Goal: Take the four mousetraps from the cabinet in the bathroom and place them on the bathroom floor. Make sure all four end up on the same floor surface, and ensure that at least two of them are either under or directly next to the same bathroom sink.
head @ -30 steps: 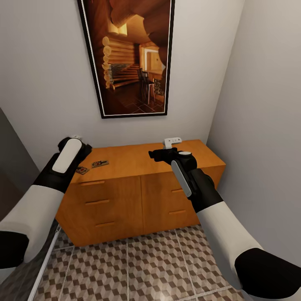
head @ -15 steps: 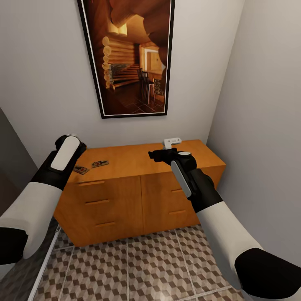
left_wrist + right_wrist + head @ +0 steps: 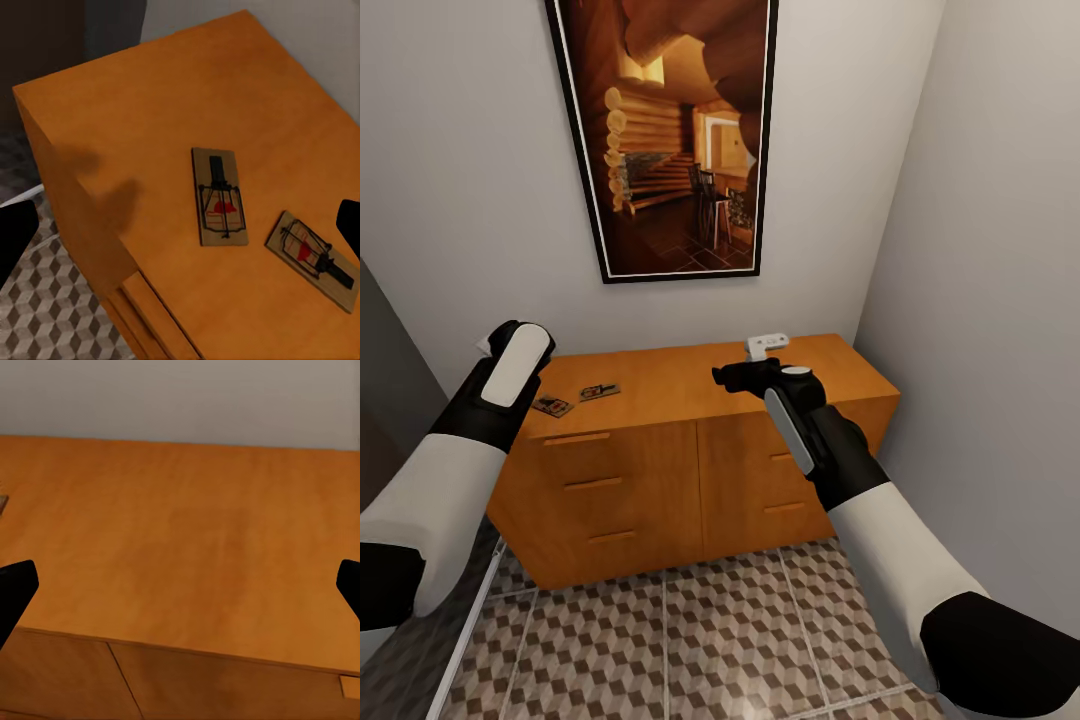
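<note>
Two mousetraps lie flat on the left part of the orange-brown cabinet [image 3: 690, 470] top: one [image 3: 552, 406] near the front edge, the other [image 3: 600, 391] just right of it. In the left wrist view both traps [image 3: 219, 196] [image 3: 315, 259] show clearly with dark wire and red marks. My left gripper [image 3: 508, 336] hovers above the cabinet's left end, open [image 3: 180, 236], holding nothing. My right gripper [image 3: 733, 375] hangs over the middle of the cabinet top, open [image 3: 180, 589] and empty. The cube-patterned floor [image 3: 710, 630] lies below.
A small white device [image 3: 767, 345] shows over the back of the cabinet top, part of my right gripper. A framed picture [image 3: 670, 130] hangs above. The right wall [image 3: 1000, 300] stands close to the cabinet; a dark panel [image 3: 385, 380] borders the left.
My left gripper has drawn back to the left. The right gripper has edged slightly left.
</note>
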Robot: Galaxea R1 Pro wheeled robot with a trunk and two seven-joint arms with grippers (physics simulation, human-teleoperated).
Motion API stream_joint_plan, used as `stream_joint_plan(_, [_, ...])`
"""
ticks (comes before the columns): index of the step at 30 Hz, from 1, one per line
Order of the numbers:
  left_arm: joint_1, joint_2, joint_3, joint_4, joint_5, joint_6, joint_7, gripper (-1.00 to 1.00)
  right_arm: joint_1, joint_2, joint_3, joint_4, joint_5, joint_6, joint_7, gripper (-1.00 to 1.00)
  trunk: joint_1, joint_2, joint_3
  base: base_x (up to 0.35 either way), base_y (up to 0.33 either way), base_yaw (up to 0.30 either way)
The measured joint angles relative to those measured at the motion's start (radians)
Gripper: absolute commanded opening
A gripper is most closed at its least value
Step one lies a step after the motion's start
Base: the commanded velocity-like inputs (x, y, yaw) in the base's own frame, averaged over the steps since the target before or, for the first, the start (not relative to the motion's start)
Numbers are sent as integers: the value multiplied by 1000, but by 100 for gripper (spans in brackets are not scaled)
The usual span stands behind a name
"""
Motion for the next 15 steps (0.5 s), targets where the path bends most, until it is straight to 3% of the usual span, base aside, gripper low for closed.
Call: stream_joint_plan(15, [0, -5, -4, -1, -3, 2, 17, 100, 0, -1, 15, 2, 0, 0, -1, 100, 0, 0, 0, 0, 0, 0])
